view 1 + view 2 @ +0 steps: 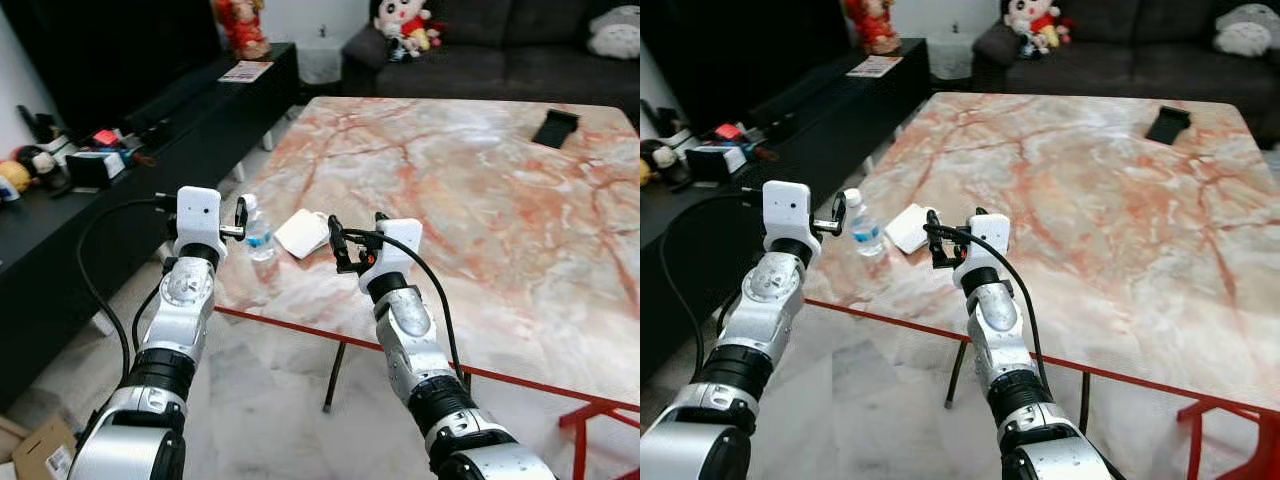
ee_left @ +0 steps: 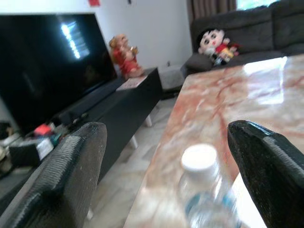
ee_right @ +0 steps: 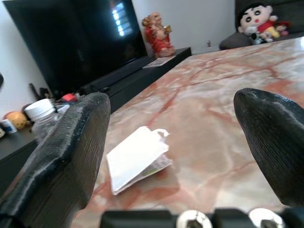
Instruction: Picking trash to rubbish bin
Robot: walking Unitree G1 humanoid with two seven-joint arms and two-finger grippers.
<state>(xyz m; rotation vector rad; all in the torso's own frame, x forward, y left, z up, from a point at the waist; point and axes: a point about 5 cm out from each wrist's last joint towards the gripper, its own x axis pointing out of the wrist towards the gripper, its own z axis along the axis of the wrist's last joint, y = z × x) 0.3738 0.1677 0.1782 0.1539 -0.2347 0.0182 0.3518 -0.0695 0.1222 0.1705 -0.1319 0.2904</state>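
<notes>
2 pieces of trash sit near the robot-side left corner of the marble table (image 1: 480, 170): a small plastic water bottle (image 1: 258, 230) and a flat white paper packet (image 1: 303, 233).

Bottle: upright, long axis vertical, white cap up, blue label round the middle. It stands close to the table's left edge, just left of the packet.

Packet: lies flat, a corner toward the robot. Its long axis appears to run diagonally across the tabletop in the right wrist view (image 3: 137, 159); hard to tell beyond that.

Left gripper (image 1: 240, 220): raised to bottle height, just beside the bottle on its left, fingers spread wide and holding nothing. In the left wrist view the bottle's cap (image 2: 199, 157) sits in the gap between the 2 fingers (image 2: 66, 175), so the level, wide-open pose looks set for a side grasp on the upright body.

Right gripper (image 1: 345, 245): hovers over the table edge just right of the packet, fingers wide apart, empty. The packet lies ahead between its fingers, probably lined up for the next pick.

No rubbish bin identified. Nothing lifted yet; early in the task.

Beyond: black TV console (image 1: 150, 130) at left, dark sofa (image 1: 480, 50) behind, a black phone (image 1: 555, 128) at the table's far side.
</notes>
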